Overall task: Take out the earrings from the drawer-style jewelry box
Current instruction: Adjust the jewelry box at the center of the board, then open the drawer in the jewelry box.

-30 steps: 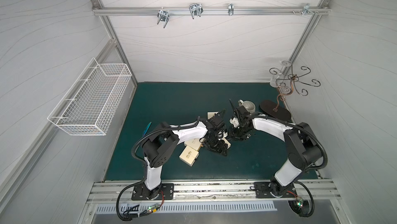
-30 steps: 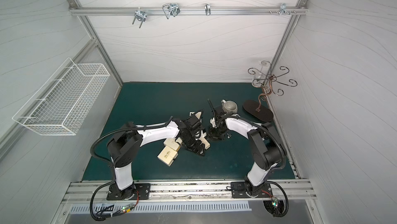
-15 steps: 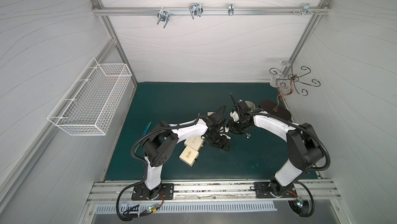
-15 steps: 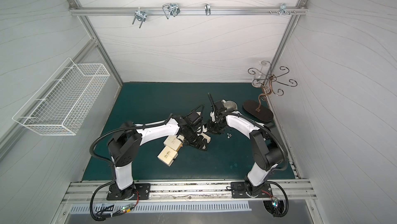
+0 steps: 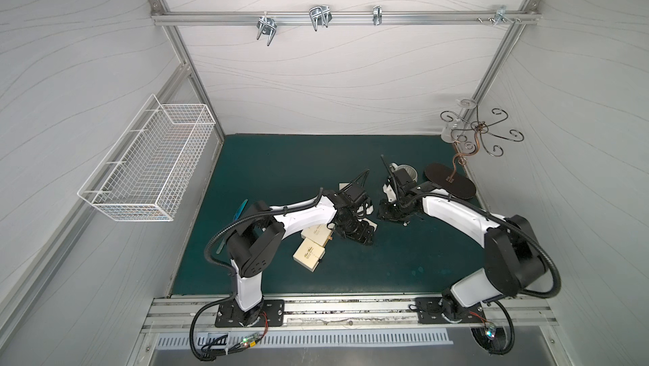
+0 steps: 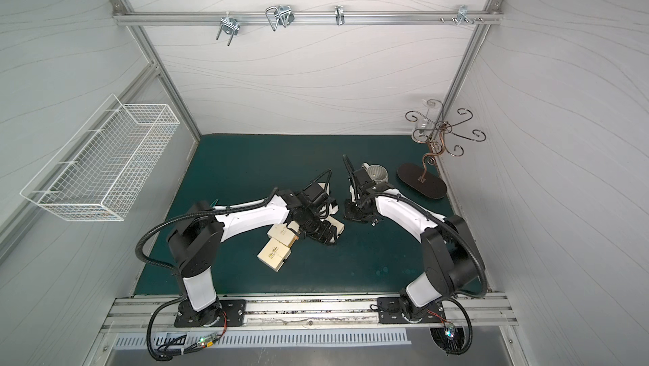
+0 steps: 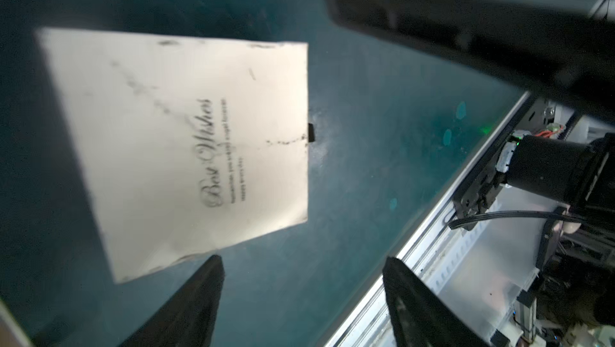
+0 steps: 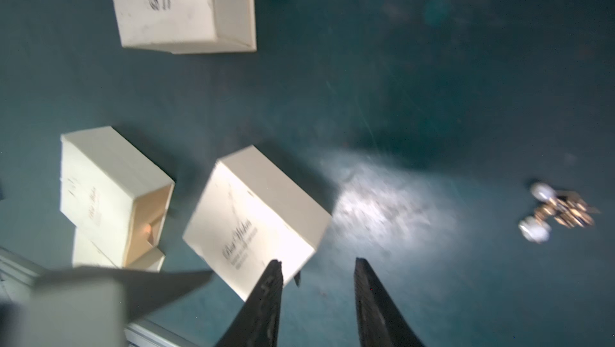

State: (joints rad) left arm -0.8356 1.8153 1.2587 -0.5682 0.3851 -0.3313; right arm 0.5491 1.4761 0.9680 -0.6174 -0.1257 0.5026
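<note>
Right gripper [image 8: 317,262] back over corner of cream box [image 8: 256,219], jaws apart, empty. Earrings [image 8: 559,212] now uncovered on mat [image 8: 432,62], at its 4 o'clock in both top views. Blurred, probably one pair out. Left gripper [image 7: 303,262] wide open, empty.

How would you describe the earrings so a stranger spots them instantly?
On the green mat, find the right gripper near the middle. The earrings lie on bare mat beside it: a tiny metal cluster with two pale beads, far smaller than the cream boxes.
</note>
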